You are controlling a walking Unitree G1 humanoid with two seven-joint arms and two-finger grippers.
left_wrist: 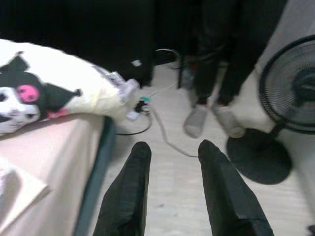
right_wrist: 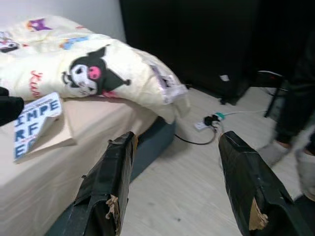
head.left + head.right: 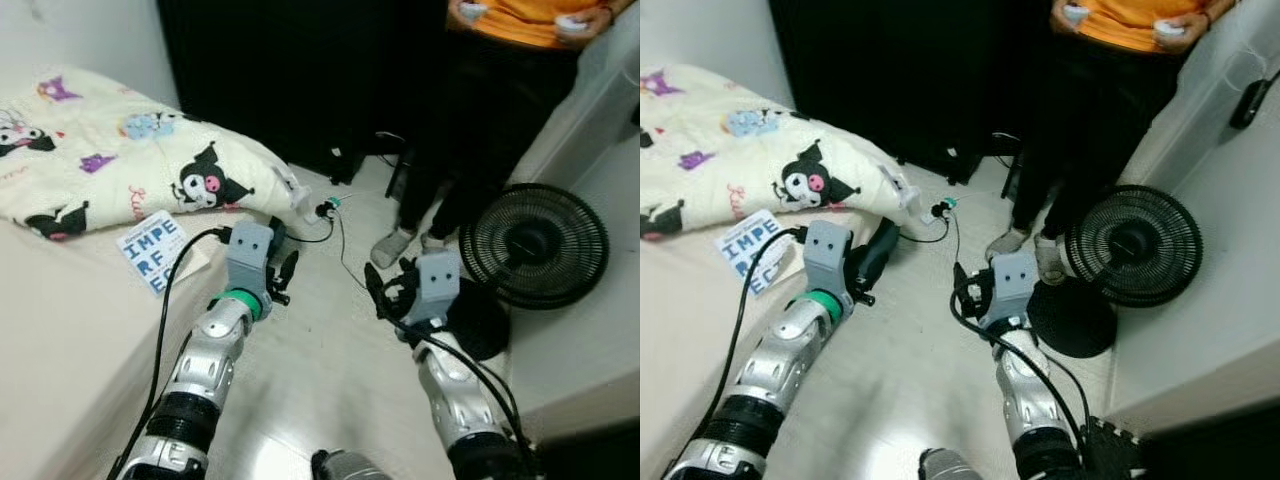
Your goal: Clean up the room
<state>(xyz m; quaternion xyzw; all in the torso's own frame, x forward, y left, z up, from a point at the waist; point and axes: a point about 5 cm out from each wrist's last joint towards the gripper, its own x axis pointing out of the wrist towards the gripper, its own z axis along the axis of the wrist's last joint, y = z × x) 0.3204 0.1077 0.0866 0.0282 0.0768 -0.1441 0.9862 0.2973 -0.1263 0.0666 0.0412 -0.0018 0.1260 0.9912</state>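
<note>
Book (image 3: 152, 250) lettered "IMPE RF", on bed (image 3: 70, 330)

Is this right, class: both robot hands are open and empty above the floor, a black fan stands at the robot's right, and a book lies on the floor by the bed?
One detail is wrong. The book lies on the bed, beside the cartoon-print blanket, not on the floor; the left eye view shows it. The left hand and right hand are open and empty, and the black fan stands at the robot's right.
</note>
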